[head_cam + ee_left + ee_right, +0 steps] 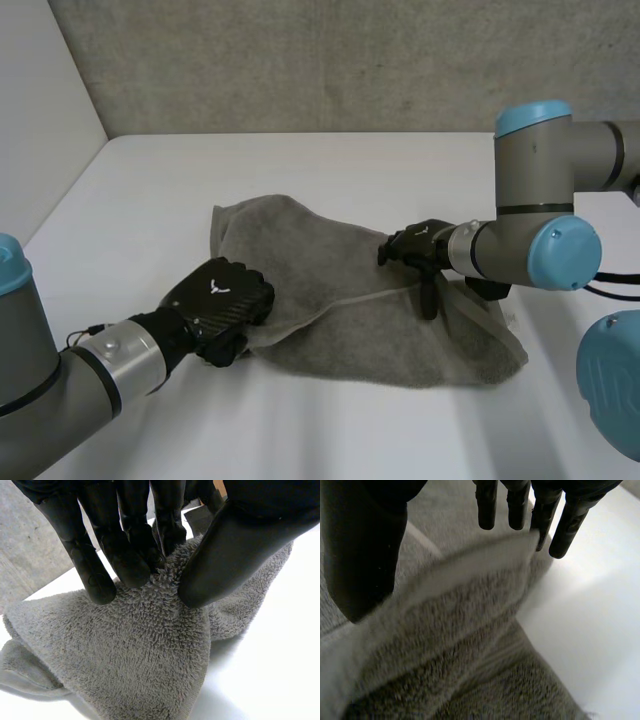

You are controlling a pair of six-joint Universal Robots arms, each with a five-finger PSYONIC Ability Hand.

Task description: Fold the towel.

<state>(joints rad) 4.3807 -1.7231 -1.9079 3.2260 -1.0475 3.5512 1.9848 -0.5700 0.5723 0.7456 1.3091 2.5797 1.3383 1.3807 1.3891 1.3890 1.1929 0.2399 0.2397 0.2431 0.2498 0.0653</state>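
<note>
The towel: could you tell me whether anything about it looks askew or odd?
The towel lies crumpled and skewed, half folded with uneven edges. The left hand pinches its near corner; the right hand is open at its raised right edge. No damage.

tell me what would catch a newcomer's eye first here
A rumpled grey towel lies partly folded over itself in the middle of the white table. The black left hand pinches the towel's near left edge between fingers and thumb. The right hand is open at a raised hem at the towel's right side.
</note>
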